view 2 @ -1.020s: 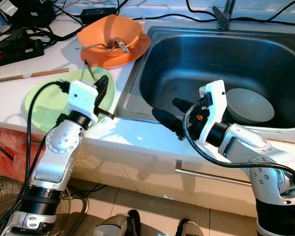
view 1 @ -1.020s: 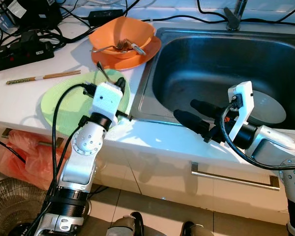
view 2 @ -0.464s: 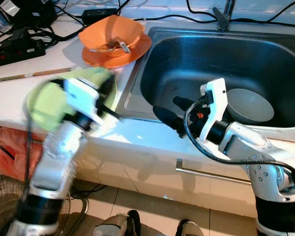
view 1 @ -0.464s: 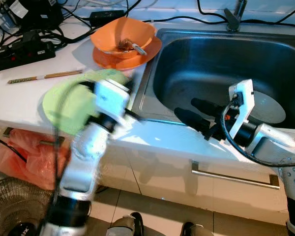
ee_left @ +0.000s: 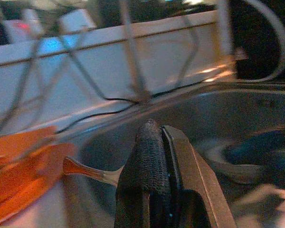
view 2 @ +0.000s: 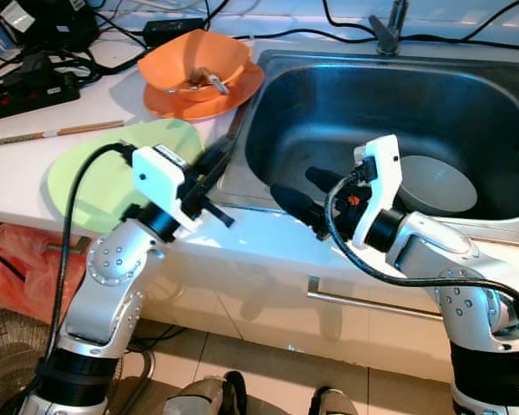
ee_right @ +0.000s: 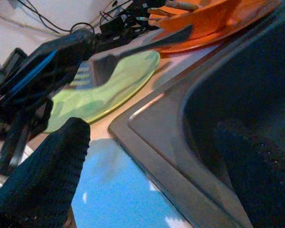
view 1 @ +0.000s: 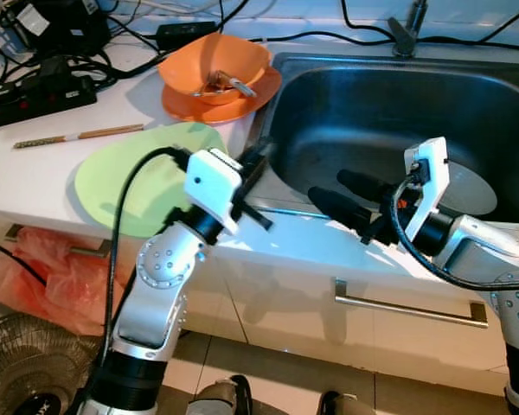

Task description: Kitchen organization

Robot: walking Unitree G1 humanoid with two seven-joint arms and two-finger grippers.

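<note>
Shifted from the green plate (view 1: 130, 186) toward the sink (view 1: 389, 104), the left gripper (view 1: 255, 164) is clamped on a fork (ee_right: 133, 50); right gripper (view 1: 337, 194) jaws apart at frame centre.

A brushed, dully gleaming steel sink (view 1: 467, 104) is set in a smooth, glossy white surface (view 1: 35, 173); the fingertips (ee_left: 149, 156) are covered in rough black texture

The steel sink basin (view 1: 372, 104) lies bare across its 12 o'clock half; a grey bowl (view 2: 437, 181) sits at its 3 o'clock side. The right gripper (view 1: 346, 201) hangs over the 6 o'clock rim. At 10 o'clock, an orange bowl (view 1: 214, 60) and black cables (view 1: 60, 52) crowd the counter.
</note>
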